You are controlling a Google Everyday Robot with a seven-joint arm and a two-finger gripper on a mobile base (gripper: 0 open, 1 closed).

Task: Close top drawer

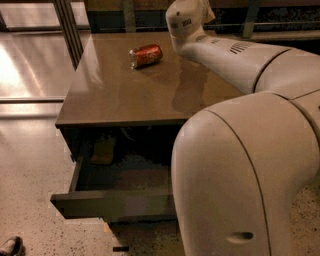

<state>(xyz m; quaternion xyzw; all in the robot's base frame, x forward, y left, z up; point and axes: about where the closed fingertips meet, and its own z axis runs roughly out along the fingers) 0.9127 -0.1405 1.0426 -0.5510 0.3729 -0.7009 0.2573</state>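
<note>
The top drawer (114,203) of the brown-topped cabinet (125,95) stands pulled out toward me, its flat dark front panel low in the view. Its right part is hidden behind my white arm (240,165). My gripper (201,10) is up at the top edge of the view, above the far right part of the cabinet top. It is far from the drawer and nothing shows in it.
A red can (145,55) lies on its side on the far part of the cabinet top, left of the gripper. A yellowish object (103,150) sits inside the drawer at its back left. Shiny floor (30,75) spreads to the left, with a dark metal post (70,30) behind.
</note>
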